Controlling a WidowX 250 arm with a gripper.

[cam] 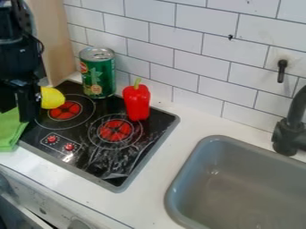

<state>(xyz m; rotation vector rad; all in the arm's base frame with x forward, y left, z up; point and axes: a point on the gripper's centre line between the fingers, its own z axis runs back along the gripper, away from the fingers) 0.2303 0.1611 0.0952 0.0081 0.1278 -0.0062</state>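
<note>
The yellow thing (53, 97) is right beside the black gripper (17, 112), at the upper left by a red-centred burner (64, 110); whether the pincer is wide, narrow or holding it, I cannot tell (the arm's dark bulk muddles things); a green cloth (8, 134) lies near it; a green can (98, 76) and red pepper (137, 102) stand upright on the black stove (90, 159), left of the grey sink (239, 179)

One yellow object (53, 98), one can (99, 74), one pepper (137, 102), one cloth (10, 129), two burners (115, 130).
</note>
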